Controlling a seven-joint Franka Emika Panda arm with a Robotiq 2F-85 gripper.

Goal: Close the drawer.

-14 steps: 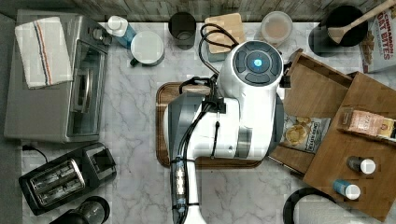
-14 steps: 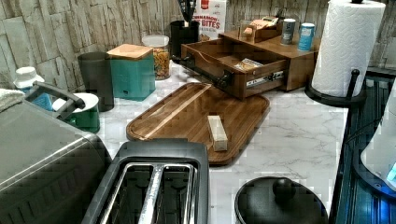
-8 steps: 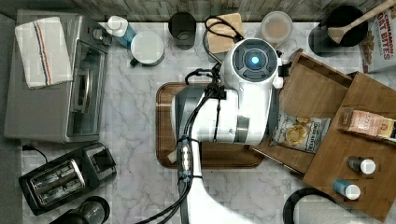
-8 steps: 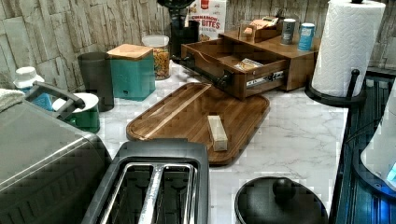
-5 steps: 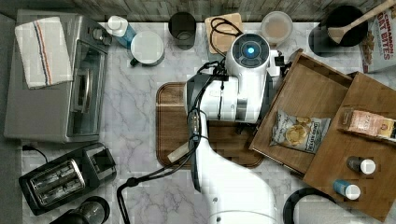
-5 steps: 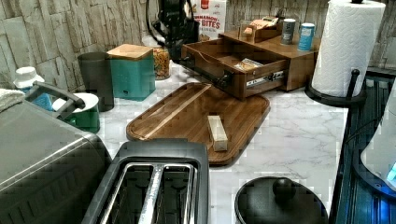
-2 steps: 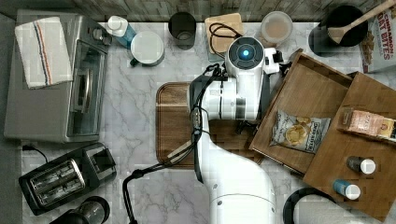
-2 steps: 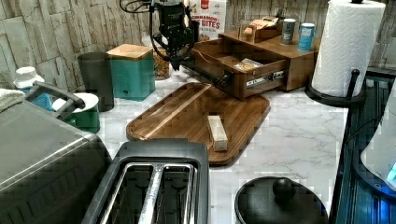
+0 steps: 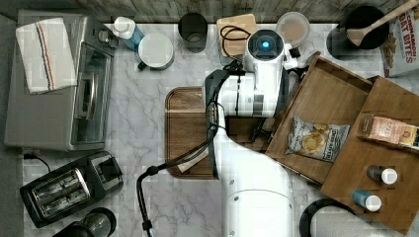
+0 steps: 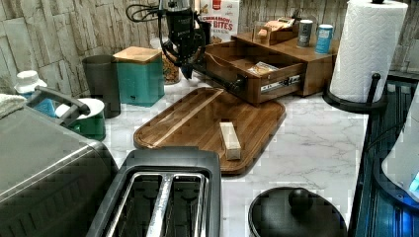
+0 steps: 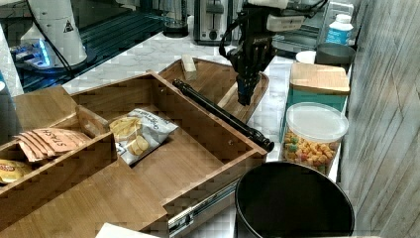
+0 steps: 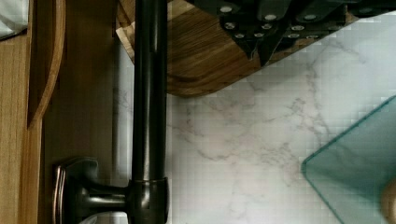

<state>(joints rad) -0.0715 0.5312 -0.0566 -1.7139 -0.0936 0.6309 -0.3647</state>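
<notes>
The surface (image 9: 143, 123) is white marble with grey veins, backed by a wall of pale wood-look planks (image 10: 44, 34).

In the top view, going left to right: a toaster oven (image 9: 59, 84) with a striped towel (image 9: 45, 54) on its roof sits at the far left, and a black 2-slot toaster (image 9: 66, 187) lies below it. Along the wall stand a white-capped bottle (image 9: 124, 27), a white-lidded teal cup (image 9: 155, 50), a dark tumbler (image 9: 192, 30), a teal canister with a wooden lid (image 9: 236, 29) and a clear jar (image 9: 292, 28). A dark rounded-corner board (image 9: 185, 128) lies mid-surface, carrying a small pale block (image 10: 230, 140).

The white arm (image 9: 257, 182) reaches across that board. Its gripper (image 11: 243, 94) hangs above the board's far corner, just beside the drawer's black bar handle (image 11: 223, 115) and not touching it; the wrist view shows its fingertips (image 12: 261, 44) pressed together, holding nothing.

The drawer (image 9: 316, 98) stands pulled out at the top view's right, angled toward the board, with a chip bag (image 9: 316, 138) lying on its flat bottom. Right of it the cabinet top (image 9: 390, 163) holds a snack packet (image 9: 393, 131) and 2 small bottles (image 9: 383, 174). A cereal box (image 9: 402, 44) and a black pot with a wooden spoon (image 9: 360, 29) sit at the far right, and a paper towel roll (image 10: 368, 49) stands in the left view's right.
</notes>
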